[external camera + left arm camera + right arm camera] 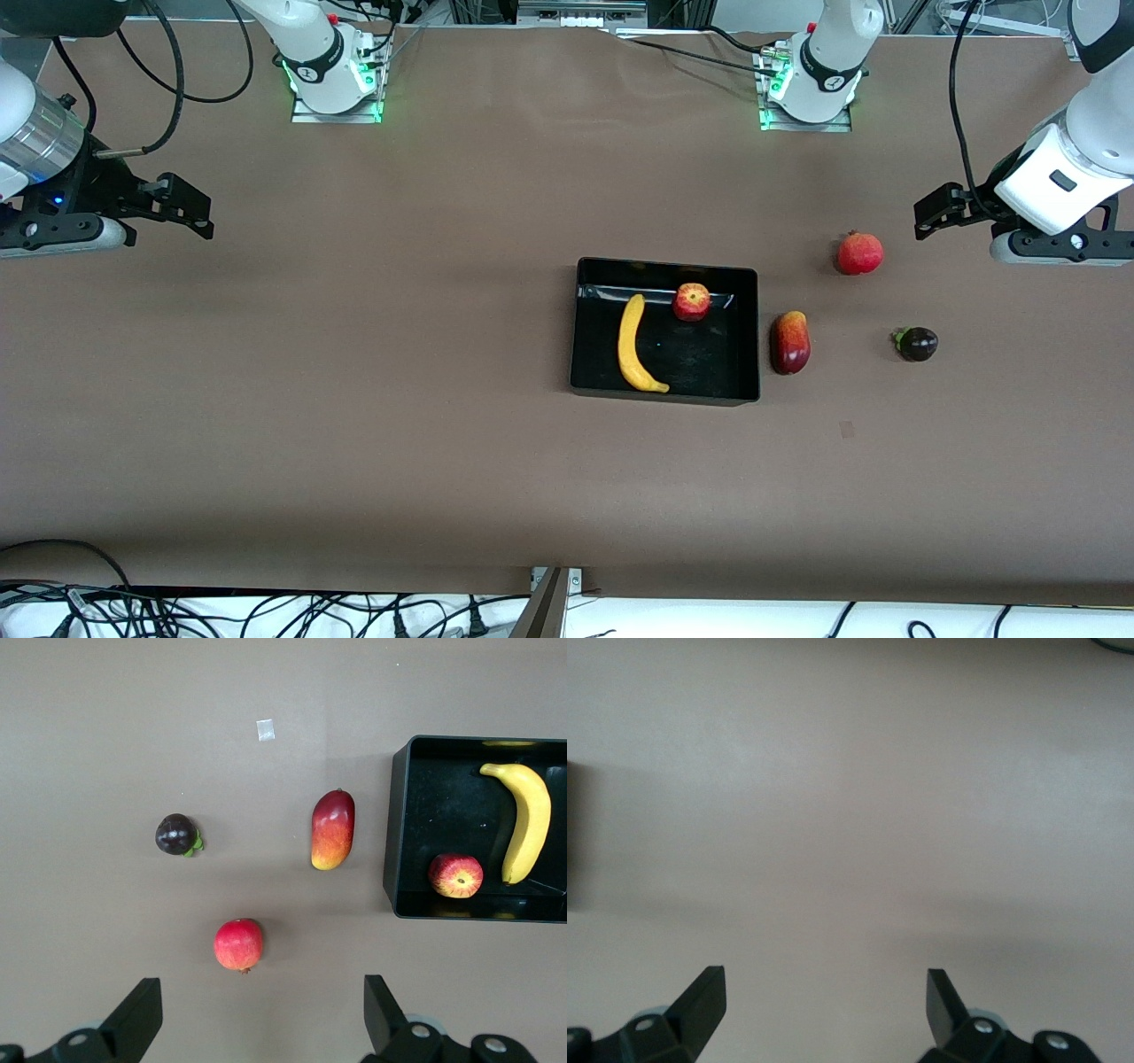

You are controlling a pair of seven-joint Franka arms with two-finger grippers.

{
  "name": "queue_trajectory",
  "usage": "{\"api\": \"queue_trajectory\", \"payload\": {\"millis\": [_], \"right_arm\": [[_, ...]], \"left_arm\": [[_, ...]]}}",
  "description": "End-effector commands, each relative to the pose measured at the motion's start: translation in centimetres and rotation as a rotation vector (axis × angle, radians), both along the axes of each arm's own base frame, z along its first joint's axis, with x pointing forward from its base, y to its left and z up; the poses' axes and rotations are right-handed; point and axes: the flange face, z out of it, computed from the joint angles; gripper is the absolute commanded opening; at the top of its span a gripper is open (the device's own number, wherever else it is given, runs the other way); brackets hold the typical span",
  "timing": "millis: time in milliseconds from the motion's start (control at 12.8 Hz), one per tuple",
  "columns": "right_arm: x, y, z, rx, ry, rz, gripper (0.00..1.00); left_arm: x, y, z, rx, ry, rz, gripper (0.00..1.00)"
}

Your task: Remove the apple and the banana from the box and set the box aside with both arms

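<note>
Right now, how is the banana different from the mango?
The banana is long, thin, curved and all yellow; the mango is short, plump and red fading to yellow. The banana lies inside the black box, while the mango lies on the bare table just beside the box, toward the left arm's end. Both lie flat, and no hand touches either.

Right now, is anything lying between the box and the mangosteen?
Yes: the mango lies on the table beside the box, between it and the mangosteen. Both the front view and the left wrist view show it.
</note>
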Motion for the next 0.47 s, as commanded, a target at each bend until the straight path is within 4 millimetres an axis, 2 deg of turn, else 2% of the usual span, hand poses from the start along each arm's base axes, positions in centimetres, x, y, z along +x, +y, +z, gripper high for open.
{"api": "queue_trajectory", "payload": {"millis": [0, 234, 389], "right_arm": [[0.2, -0.4, 0.4, -0.001, -0.005, 0.004, 1.0], [0.2, -0.5, 0.4, 0.0, -0.005, 0.003, 1.0], [0.2, -0.5, 0.4, -0.001, -0.005, 0.003, 1.0]], "left_arm": [[0.8, -0.3, 0.7, 0.009, 0.001, -0.013, 1.0], [0.6, -0.4, 0.7, 0.012, 0.025, -0.012, 1.0], [-0.1, -1.3, 0.1, 0.009, 0.085, -0.029, 1.0]]}}
